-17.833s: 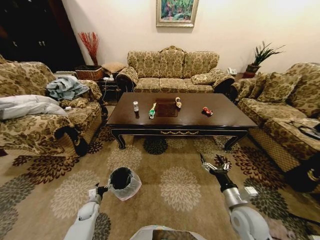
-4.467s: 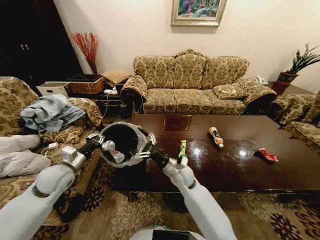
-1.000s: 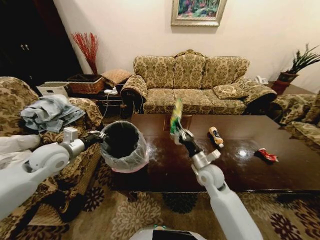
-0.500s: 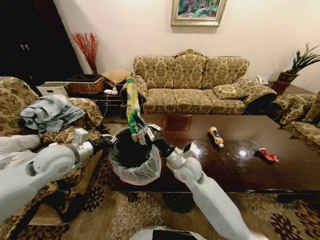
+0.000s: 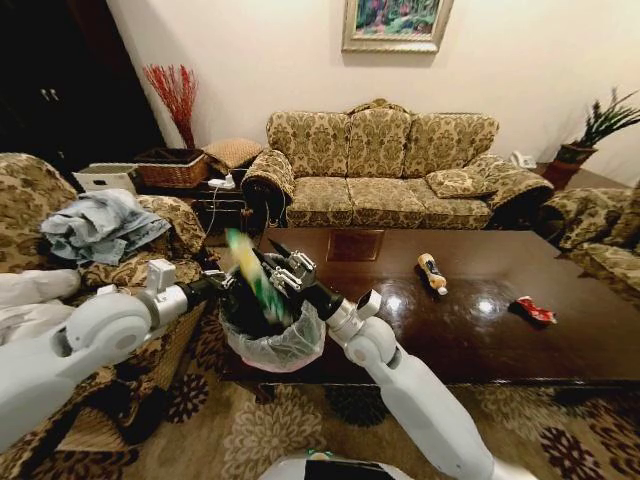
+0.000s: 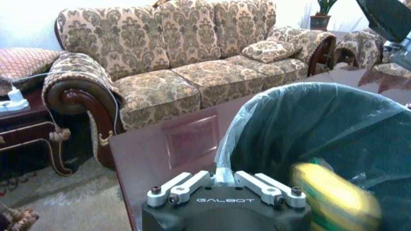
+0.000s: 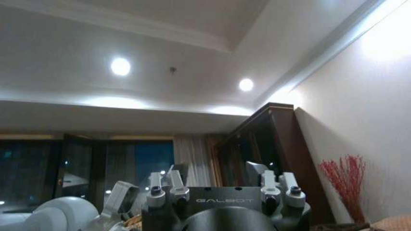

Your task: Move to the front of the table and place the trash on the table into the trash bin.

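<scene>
My right gripper has its jaws apart above the trash bin, which my left gripper pinches by the rim; the green-and-yellow piece of trash is tumbling in, and could clip that rim and bounce onto the worktop.

Warm indoor light from recessed ceiling spots; glare patches on table beyond right gripper; green-and-yellow piece of trash motion-blurred beside it; head view bowed at edges.
</scene>
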You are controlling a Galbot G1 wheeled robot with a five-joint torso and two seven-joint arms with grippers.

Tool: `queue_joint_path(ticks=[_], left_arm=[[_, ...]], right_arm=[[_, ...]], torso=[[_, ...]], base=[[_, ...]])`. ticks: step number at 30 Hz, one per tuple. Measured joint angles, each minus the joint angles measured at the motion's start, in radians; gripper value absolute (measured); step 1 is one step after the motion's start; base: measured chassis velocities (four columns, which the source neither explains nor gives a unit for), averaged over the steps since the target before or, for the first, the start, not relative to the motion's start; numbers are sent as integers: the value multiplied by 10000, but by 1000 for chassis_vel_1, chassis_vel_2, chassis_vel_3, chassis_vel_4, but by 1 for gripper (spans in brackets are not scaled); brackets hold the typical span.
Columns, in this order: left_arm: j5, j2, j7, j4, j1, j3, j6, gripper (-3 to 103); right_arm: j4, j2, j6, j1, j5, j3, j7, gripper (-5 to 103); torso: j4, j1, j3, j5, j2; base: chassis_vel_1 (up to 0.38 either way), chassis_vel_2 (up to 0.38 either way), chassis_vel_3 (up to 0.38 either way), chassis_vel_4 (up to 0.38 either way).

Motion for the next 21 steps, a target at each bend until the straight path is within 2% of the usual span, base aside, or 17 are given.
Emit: queue_joint_path(ticks=[1, 3, 5, 6, 8, 10, 11, 14, 15, 17, 21], left_arm=[[-2, 17, -6, 30, -3, -6, 0, 2], [-2, 35, -7, 69, -5, -14, 0, 2], [3, 78, -18, 218, -25, -38, 3, 2], [3, 78, -18, 218, -25, -38, 3, 2], [29, 130, -224, 482, -57, -99, 11, 2], [79, 137, -448, 917, -97, -152, -111, 2], [79, 137, -448, 917, -97, -152, -111, 2], [182, -205, -857, 1409, -99, -144, -568, 2], [182, -205, -857, 1409, -99, -144, -568, 2], [259, -454, -881, 1463, -99, -146, -587, 2], [340, -683, -877, 1340, -86, -179, -587, 2]], right_arm=[[100, -21, 0, -117, 25, 105, 12, 68], [233, -30, -1, -284, 57, 255, 65, 68], [578, -58, -88, -768, 151, 711, 271, 79], [578, -58, -88, -768, 151, 711, 271, 79], [1202, -267, -279, -1532, 715, 1580, 455, 89], [2077, -882, -1017, -2752, 1362, 2968, 939, 98], [2077, -882, -1017, -2752, 1362, 2968, 939, 98], [2180, -1604, -1293, -3901, 1242, 4445, 1696, 100], [2180, -1604, -1293, -3901, 1242, 4445, 1696, 100], [2149, -1810, -1425, -4377, 1259, 5135, 2269, 100], [2150, -1901, -1506, -4612, 1315, 5539, 2886, 100]], torso=[[0, 0, 0, 0, 0], [1, 0, 0, 0, 0], [1, 0, 0, 1, 0], [1, 0, 0, 1, 0], [1, 0, -1, 4, 0], [-6, 0, -1, 3, 1], [-6, 0, -1, 3, 1], [-3, -1, -1, 6, 1], [-3, -1, -1, 6, 1], [-2, 0, 0, -3, 0], [-1, -1, -1, 0, 1]], base=[[0, 0, 0, 0], [0, 0, 0, 0], [0, 0, 0, 0], [0, 0, 0, 0], [0, 0, 0, 0], [0, 0, 0, 0], [0, 0, 0, 0], [0, 0, 0, 0], [0, 0, 0, 0], [0, 0, 0, 0], [-3, -13, 10, 8]])
